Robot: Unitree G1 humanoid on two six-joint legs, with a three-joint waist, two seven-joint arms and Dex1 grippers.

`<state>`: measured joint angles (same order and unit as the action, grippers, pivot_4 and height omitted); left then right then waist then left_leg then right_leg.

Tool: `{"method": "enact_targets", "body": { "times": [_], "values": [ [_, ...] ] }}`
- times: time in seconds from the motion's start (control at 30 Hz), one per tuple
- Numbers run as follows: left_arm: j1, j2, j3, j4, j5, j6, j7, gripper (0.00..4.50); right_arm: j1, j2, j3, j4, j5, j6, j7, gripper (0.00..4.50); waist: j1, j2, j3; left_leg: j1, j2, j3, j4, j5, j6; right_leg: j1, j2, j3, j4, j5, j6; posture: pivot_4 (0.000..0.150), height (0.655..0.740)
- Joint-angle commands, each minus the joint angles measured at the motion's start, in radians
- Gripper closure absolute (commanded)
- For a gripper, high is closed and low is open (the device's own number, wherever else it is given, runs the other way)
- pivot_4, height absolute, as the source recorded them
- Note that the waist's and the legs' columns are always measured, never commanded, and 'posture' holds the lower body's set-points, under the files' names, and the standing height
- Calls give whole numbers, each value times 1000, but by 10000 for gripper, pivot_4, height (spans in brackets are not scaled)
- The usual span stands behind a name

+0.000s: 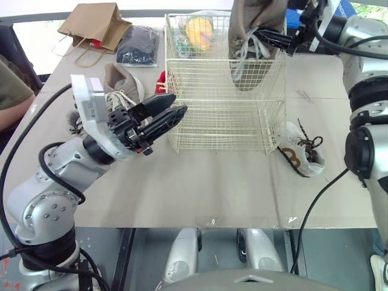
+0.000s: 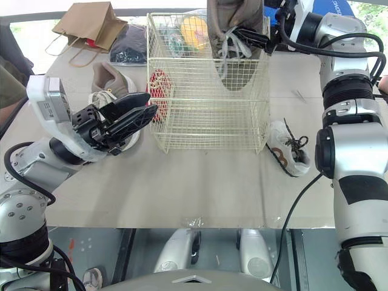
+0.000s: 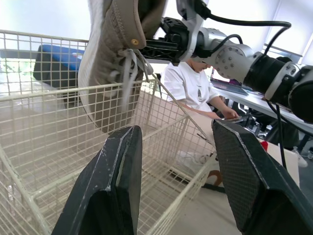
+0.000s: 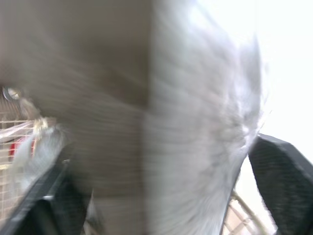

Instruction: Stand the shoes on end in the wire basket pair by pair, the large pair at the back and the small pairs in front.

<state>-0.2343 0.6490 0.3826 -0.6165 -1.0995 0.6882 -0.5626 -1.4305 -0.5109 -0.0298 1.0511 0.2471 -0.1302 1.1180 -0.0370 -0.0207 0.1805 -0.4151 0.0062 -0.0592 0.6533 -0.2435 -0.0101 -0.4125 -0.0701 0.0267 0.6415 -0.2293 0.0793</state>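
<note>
Barely begun, I'd say: the right claw (image 1: pixel 262 35) is letting go of 1 large grey shoe (image 1: pixel 248 60), toe hanging below into the wire basket (image 1: pixel 224 121); the left claw (image 1: pixel 179 104) gapes empty, the second shoe (image 1: pixel 121 82) just behind it.

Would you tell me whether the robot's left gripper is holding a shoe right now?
No, the left gripper hangs open and empty beside the cream wire basket, while the right gripper is letting go of the large taupe shoe.
</note>
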Motion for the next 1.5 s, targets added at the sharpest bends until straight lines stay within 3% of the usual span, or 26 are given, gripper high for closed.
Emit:
{"method": "enact_targets", "body": {
  "times": [0.03,0.37,0.67,0.83,1.07,1.27,1.5],
  "values": [
    [-20,1,-4,3,11,-34,1,19867,-43,-18,-78,-145,63,24,-20,1333,-2,1,0,0,0,0,0,0,0,0,0,0,0,0,0,1500,7400],
    [-92,-10,-64,95,53,-56,-29,19867,48,-58,-123,-372,73,145,-111,1333,1,1,0,0,0,0,0,0,0,0,0,0,0,0,0,1500,7400],
    [-128,-21,-102,127,71,-52,-33,19867,240,-51,-179,-763,195,370,-208,1333,2,1,0,0,0,0,0,0,0,0,0,0,0,0,0,1500,7400],
    [-153,-34,-120,151,85,-54,-28,19867,288,23,-274,-981,376,563,-396,1333,0,1,0,1,0,0,0,0,0,0,0,0,1,0,0,1500,7400],
    [-169,-54,-83,187,70,-35,45,19867,501,121,-324,-1284,530,700,-631,1333,2,-2,-1,1,0,-1,1,0,1,1,0,0,2,0,0,1500,7400],
    [-250,-44,60,366,54,-16,227,19867,696,158,-299,-1474,558,723,-751,1333,2,-2,-1,1,0,-1,1,0,1,1,0,0,2,0,0,1500,7400],
    [-403,94,128,709,147,43,295,19867,656,195,-322,-1542,704,728,-892,1333,-5,-2,-2,2,0,-1,1,0,1,1,1,0,3,0,0,1500,7400]
  ]
}}
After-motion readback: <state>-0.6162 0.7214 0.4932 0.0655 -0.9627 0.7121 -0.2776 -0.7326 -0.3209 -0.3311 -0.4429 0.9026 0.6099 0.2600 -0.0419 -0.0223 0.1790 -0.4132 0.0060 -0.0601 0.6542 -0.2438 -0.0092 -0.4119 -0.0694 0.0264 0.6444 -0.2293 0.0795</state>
